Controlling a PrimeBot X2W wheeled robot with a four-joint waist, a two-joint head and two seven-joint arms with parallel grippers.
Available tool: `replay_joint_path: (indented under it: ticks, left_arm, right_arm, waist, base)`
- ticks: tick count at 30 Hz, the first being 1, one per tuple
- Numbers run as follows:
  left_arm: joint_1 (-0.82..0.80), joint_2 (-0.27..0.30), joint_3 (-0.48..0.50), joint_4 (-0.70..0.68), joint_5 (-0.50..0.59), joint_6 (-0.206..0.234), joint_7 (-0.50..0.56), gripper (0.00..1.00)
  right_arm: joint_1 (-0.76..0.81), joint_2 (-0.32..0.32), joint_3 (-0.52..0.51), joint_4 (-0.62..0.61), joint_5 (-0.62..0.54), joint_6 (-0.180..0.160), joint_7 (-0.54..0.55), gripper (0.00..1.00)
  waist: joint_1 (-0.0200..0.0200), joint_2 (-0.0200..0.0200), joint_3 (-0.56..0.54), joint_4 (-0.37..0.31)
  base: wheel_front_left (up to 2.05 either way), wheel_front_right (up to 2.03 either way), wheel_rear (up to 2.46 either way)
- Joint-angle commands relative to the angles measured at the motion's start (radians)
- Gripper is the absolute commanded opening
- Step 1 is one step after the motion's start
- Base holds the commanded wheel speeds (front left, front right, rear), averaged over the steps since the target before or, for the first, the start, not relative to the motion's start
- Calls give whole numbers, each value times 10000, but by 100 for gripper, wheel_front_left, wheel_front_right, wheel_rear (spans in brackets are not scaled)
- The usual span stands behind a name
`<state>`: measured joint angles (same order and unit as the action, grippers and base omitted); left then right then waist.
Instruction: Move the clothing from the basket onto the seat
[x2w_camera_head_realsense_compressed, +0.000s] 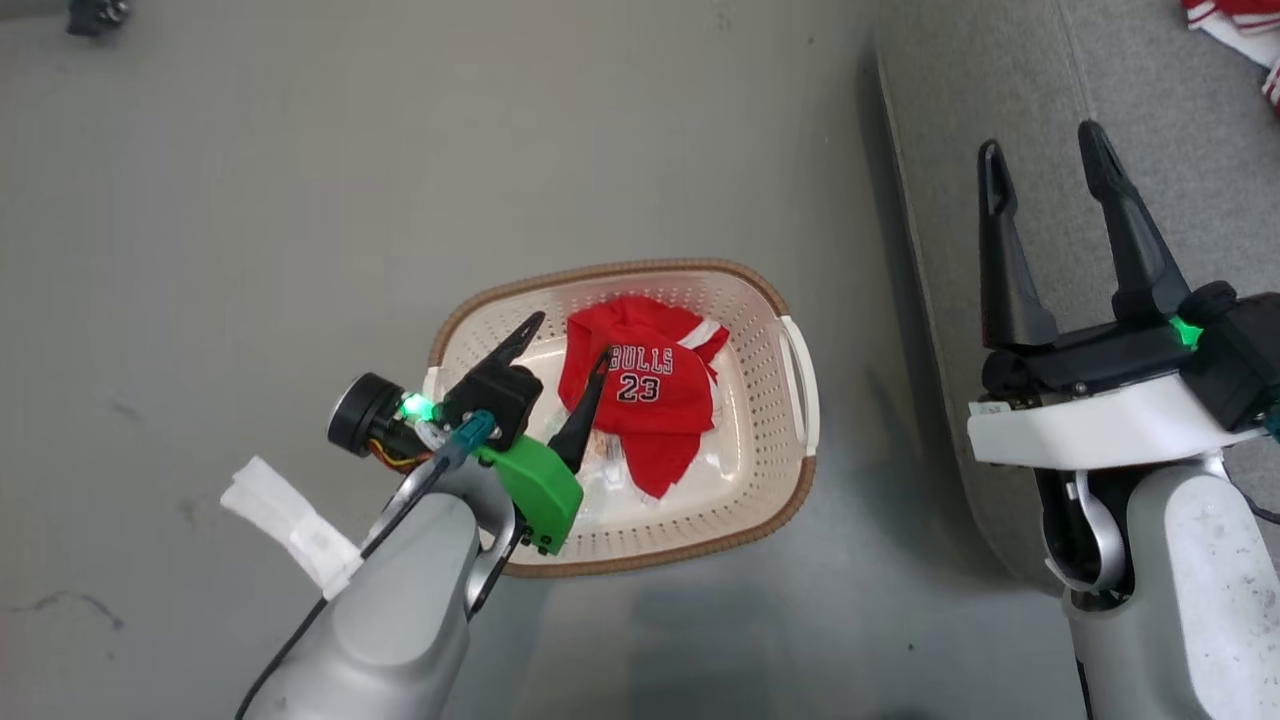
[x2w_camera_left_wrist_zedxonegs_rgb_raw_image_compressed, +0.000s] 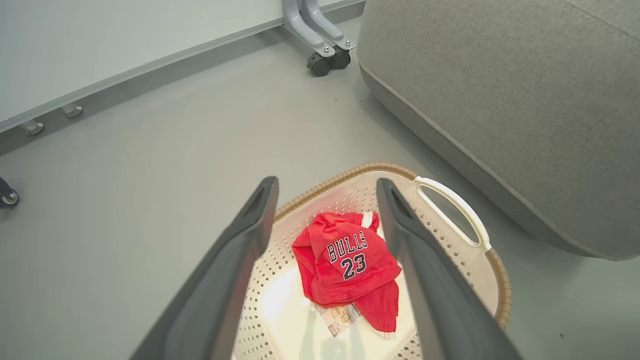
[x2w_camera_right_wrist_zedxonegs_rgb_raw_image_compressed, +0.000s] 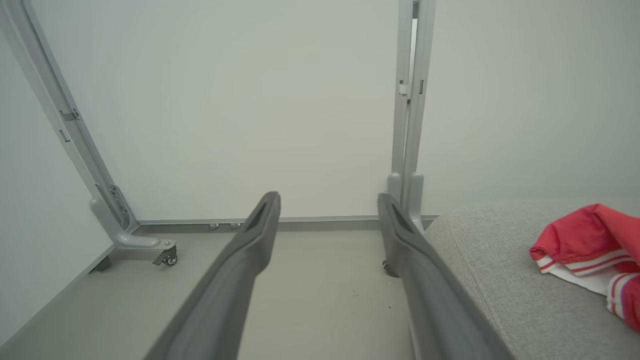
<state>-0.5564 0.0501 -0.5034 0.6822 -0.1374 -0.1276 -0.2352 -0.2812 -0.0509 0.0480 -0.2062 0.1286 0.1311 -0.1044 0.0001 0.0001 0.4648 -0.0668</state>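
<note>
With your left gripper spread wide and empty above the jersey in the basket's middle, a shallow closure risked pinching one loose fold and dropping it.

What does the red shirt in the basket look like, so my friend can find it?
Find the big grey seat; on the floor beside it stands a cream basket with a brown rim. Inside lies a crumpled red jersey. It says BULLS 23, while the other red garment lies up on the seat and shows striped trim but no writing.
</note>
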Motion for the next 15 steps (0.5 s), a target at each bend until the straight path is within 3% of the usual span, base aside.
replay_joint_path:
  ticks: [1, 8, 15]
  left_arm:
    - [-474, 47, -70, 265, -103, -39, 60, 100]
    - [-1846, 54, -631, 1849, -159, -40, 712, 100]
    - [-2976, 187, -574, 3114, -269, -37, 1167, 100]
  right_arm:
    - [-343, 5, 87, -22, 97, -7, -171, 100]
    - [-1063, 11, 307, 287, 450, -7, -814, 100]
    - [-1350, 11, 544, 471, 899, -7, -1274, 100]
  waist:
    - [-1, -1, 1870, -1193]
    - [-1, -1, 3231, -1938]
    - [-1, -1, 4278, -2495]
  base:
    - [0, 0, 0]
    - [0, 0, 0]
    - [0, 0, 0]
